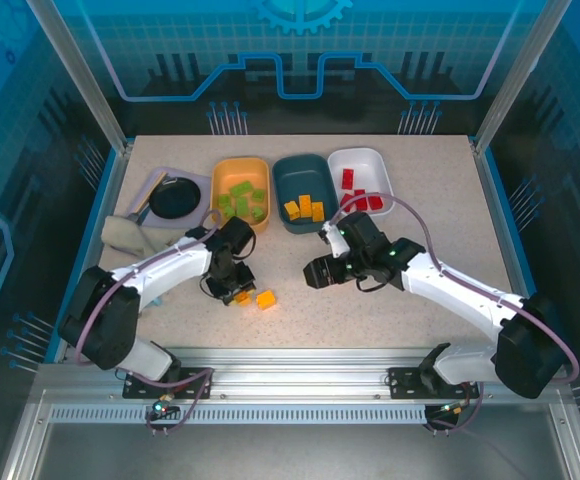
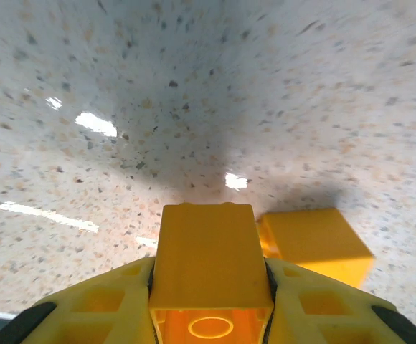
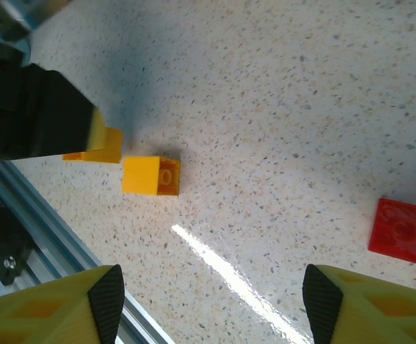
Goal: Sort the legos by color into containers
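Orange lego [image 2: 206, 247] is clamped in the left gripper [image 2: 208, 290] over the table [image 2: 280, 86]; the right gripper [image 3: 214, 297] hangs spread wide.

The left arm [image 1: 160, 268] and right arm [image 1: 450, 285] wear white shells with black joints, and have bulky black bases at 7 and 5 o'clock. Mauve cables [image 1: 422, 228] loop alongside. The right gripper [image 3: 211, 290] has yellow pocketed fingers [image 3: 380, 308] tipped with black pads [image 3: 107, 299].

Orange-yellow lego [image 2: 208, 251], speckled beige table [image 2: 194, 107]
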{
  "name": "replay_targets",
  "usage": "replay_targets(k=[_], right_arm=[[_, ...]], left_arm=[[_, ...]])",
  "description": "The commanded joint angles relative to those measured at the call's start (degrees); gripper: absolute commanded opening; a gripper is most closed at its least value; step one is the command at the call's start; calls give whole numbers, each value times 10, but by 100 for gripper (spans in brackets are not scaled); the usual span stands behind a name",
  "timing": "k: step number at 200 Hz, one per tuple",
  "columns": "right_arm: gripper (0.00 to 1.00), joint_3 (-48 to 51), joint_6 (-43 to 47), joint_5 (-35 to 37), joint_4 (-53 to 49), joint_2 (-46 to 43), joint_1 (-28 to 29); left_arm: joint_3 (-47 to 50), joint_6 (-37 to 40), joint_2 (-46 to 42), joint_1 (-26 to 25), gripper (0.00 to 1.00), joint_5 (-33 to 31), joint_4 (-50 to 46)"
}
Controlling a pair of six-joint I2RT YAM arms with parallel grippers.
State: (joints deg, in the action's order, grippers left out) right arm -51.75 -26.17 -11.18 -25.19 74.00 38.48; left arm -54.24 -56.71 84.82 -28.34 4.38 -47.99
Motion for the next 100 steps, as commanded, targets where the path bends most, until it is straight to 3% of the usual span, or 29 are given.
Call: replay_targets(k=[1,42,100], right_arm=[[69,-11,-49,2,19,-41,-43],[69,2,-122,0,91,-81,-125],[70,-4,-182,-3,164,-62,-179]], left_arm=[[-92,37,-17,-3,34,-41,-51],[-271,85,103,-2,34,-39,-46],[-575,151,333,-1,34,-53,-40]])
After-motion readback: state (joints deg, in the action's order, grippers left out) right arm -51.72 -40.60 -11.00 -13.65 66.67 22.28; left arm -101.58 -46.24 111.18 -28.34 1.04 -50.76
